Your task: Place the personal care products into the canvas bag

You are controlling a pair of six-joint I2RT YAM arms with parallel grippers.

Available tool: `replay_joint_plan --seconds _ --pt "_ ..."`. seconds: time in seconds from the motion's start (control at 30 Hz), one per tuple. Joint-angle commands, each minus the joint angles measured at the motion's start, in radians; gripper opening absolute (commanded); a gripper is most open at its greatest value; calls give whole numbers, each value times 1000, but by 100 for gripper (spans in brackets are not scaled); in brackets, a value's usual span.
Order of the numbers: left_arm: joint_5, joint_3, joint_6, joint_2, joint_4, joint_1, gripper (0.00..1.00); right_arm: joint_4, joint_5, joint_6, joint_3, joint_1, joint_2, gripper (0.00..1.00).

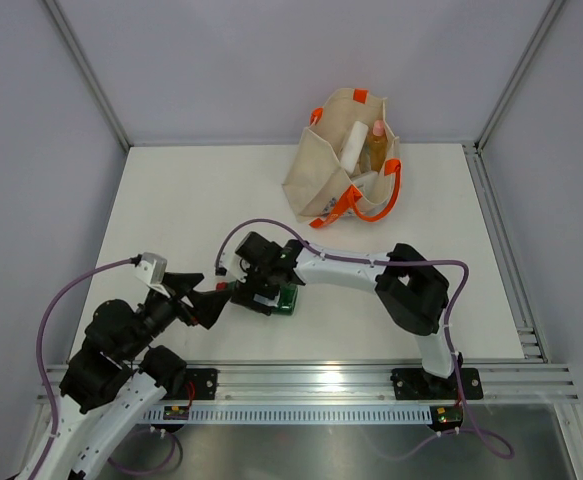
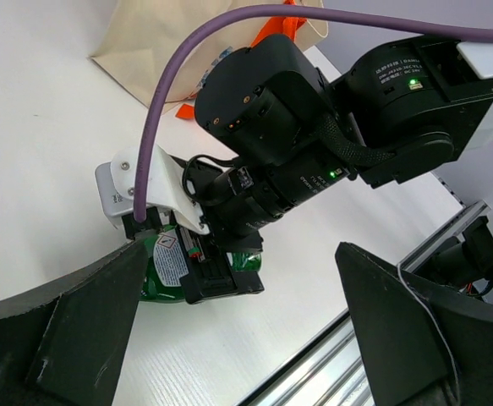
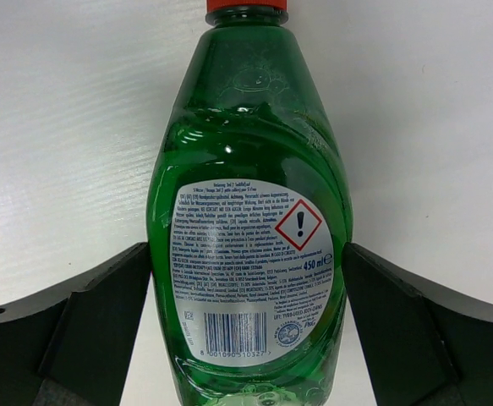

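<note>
Bottle: the flat green plastic bottle (image 3: 246, 152) lies on its side on the white table (image 1: 171, 200), near the front middle. Its red cap (image 3: 246, 8) points away from my right wrist and its white back label (image 3: 254, 262) faces up.
Right gripper: my right gripper (image 3: 246, 254) straddles the bottle's lower body, still open, with one dark finger beside each flank.
Right arm: from its base at the near right it rises to a bent elbow. The forearm then stretches left and low across the table, with the wrist over the bottle.
Left gripper: my left gripper (image 1: 214, 300) hangs just beside the right one, its fingers spread wide.
Left arm: it is folded close to its base at the near left, with the wrist aimed rightward at the bottle.
Bag: the beige canvas bag (image 1: 316, 175) with orange handles stands at the far side, well apart from the green bottle. A white bottle (image 1: 354, 148) and a tan pink-capped bottle (image 1: 376, 140) show inside its open top.
</note>
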Motion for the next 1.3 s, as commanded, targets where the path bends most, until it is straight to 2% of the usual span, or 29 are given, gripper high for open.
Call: replay_joint_plan --seconds 0.0,0.2,0.33,0.5,0.53,0.6,0.67,0.97,1.13,1.27 --pt "31 14 13 -19 51 2 99 -144 70 -62 -60 -5 24 100" --pt "38 14 18 -20 54 2 99 -26 216 -60 -144 30 -20 100" --pt "44 14 18 -32 57 2 99 21 247 -62 -137 35 -114 100" --pt "54 8 17 -69 73 2 99 7 141 -131 -138 21 -235 100" --pt "54 6 17 -75 76 2 99 -18 27 -144 -132 9 -247 99" --pt "56 5 17 -92 76 2 99 -77 -49 -195 -143 -28 -267 100" --pt "54 3 15 -97 77 2 99 -64 -52 -224 -176 -37 -275 99" --pt "58 1 18 -91 80 2 99 -16 90 -191 -252 -39 -218 99" --pt "58 3 21 -86 76 2 99 -10 149 -188 -235 -40 -123 99" --pt "56 3 21 -86 76 2 99 -5 68 -186 -241 -48 -88 100"
